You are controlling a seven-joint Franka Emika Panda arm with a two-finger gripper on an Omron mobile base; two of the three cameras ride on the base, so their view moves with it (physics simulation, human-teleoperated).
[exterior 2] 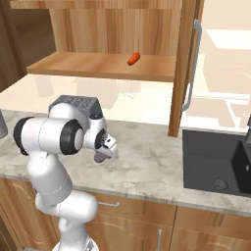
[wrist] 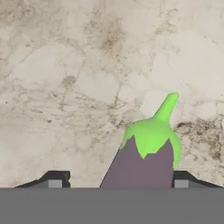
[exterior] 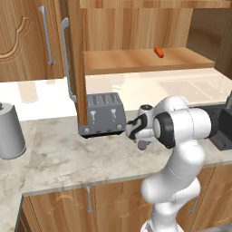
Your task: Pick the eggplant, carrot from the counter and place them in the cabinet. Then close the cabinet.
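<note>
Fingers (wrist: 56, 179): two dark tips low over the worktop (wrist: 78, 78), standing apart, one on each side of the eggplant (wrist: 146, 157). A strip of stone shows between the left tip and the vegetable; the right tip sits just beside it. Whether either tip presses on it, I cannot tell.

Eggplant: dull purple body, bright green cap and a short curved stem pointing away from the hand. It lies on the marbled stone, nearer the right tip than the left. From the left base view only a small purplish patch (exterior: 143, 145) shows under the hand; from the right base view likewise (exterior 2: 100, 157).

Arm: white, dark joints, bent forward and down over the front part of the worktop, wrist turned toward the stone.

Toaster (exterior: 102, 115): dark grey, two levers on its face, standing on the worktop just behind the hand.

Cabinet (exterior: 136, 61): warm brown wood, above the worktop, standing open. Its door (exterior: 78, 63) hangs edge-on with a long silver bar handle (exterior: 66, 59); the lower edge of the door hangs over the toaster.

Carrot (exterior: 159, 52): short, orange-red, lying on the cabinet shelf, well apart from the eggplant; seen also from the right (exterior 2: 133, 59).

Canister (exterior: 10, 131): grey cylinder, on the worktop at far left.

Sink (exterior 2: 215, 164): black basin set into the worktop on the right.
</note>
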